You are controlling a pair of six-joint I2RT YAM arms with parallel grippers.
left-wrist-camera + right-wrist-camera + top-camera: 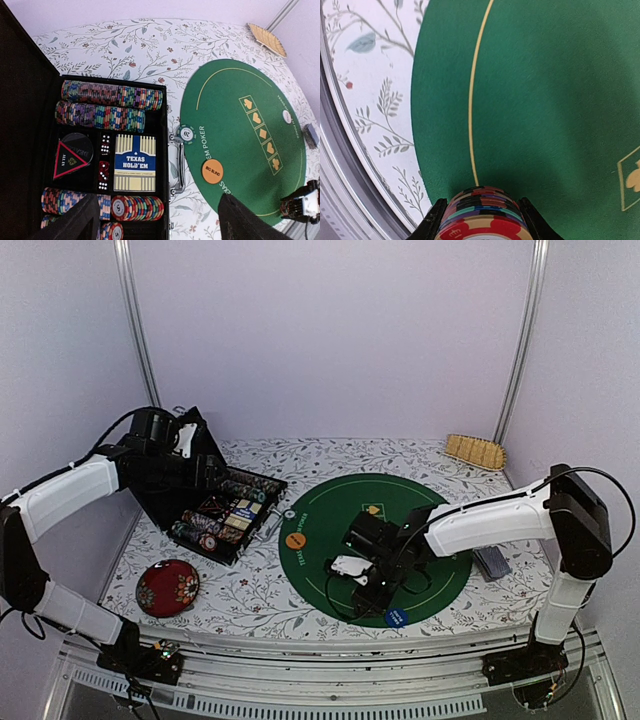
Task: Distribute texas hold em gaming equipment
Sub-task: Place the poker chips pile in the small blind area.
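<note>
Right wrist: poker chip stack (482, 214) firmly inside grip of right hand (482, 207), above green mat (545, 100).

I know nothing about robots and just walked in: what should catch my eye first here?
The round green felt poker mat lies mid-table on the floral cloth, with an orange round marker disc near its left edge. To its left, an open black case shows rows of striped chips and a blue-and-yellow card box. Near the mat's near edge, the right arm's fingers clasp a stack of striped poker chips.
</note>
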